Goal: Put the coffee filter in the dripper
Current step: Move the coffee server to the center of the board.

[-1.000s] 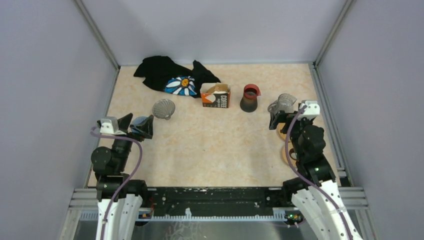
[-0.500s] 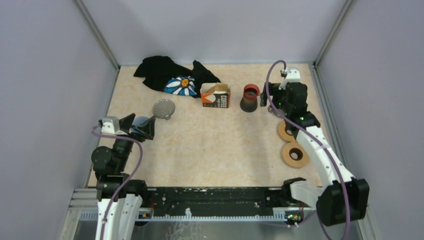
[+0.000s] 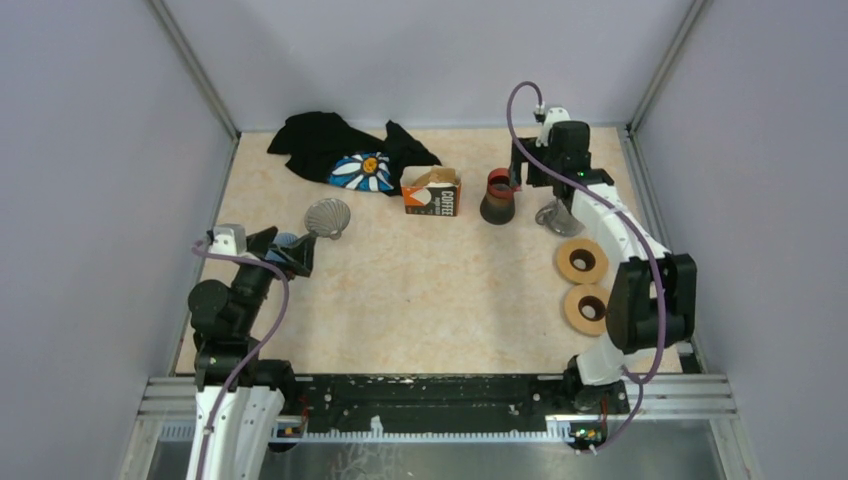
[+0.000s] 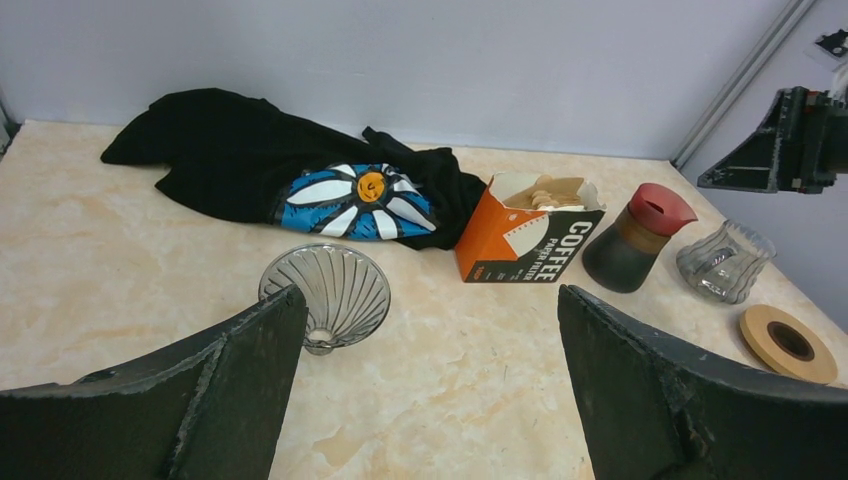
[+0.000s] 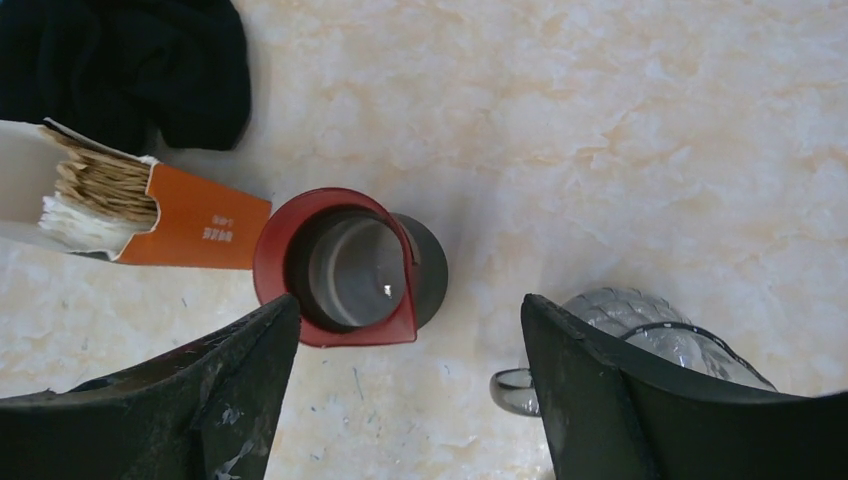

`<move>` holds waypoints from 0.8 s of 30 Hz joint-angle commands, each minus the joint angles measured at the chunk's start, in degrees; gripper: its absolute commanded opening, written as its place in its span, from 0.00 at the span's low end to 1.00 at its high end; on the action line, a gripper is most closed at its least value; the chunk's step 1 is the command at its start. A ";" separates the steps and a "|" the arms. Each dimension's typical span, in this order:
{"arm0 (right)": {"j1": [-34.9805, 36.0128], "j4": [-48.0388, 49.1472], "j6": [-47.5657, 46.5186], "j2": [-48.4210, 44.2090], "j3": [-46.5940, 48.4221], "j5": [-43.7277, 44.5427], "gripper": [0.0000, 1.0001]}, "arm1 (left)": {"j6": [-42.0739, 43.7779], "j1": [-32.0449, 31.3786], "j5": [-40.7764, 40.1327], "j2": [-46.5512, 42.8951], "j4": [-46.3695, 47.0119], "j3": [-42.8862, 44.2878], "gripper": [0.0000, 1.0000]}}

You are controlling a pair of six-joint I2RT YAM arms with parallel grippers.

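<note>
Coffee filters (image 5: 100, 190) stand packed in the open orange box (image 3: 432, 196) at the back of the table (image 3: 420, 300), next to the red-lidded carafe (image 3: 500, 196). The ribbed glass dripper (image 3: 327, 217) sits well to the left, just ahead of the left gripper (image 3: 290, 252), whose fingers are spread wide around nothing. The right gripper (image 5: 408, 305) hovers above the carafe and a glass cup (image 5: 640, 315), fingers apart and empty.

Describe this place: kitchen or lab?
Probably a robot test cell, not a kitchen: grey walls on metal rails enclose a table, left arm and right arm are bolted at its near edge, and coffee props (filter box, carafe, dripper) are laid out.
</note>
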 commanded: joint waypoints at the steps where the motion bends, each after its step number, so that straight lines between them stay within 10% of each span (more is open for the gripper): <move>1: -0.44 -3.19 -3.84 5.11 8.17 -2.22 0.79 | -0.08 0.27 1.79 1.09 1.49 1.30 0.99; 24: -0.41 -12.21 -11.59 19.06 18.97 -8.58 0.25 | -0.17 1.25 3.90 4.08 2.10 1.43 0.99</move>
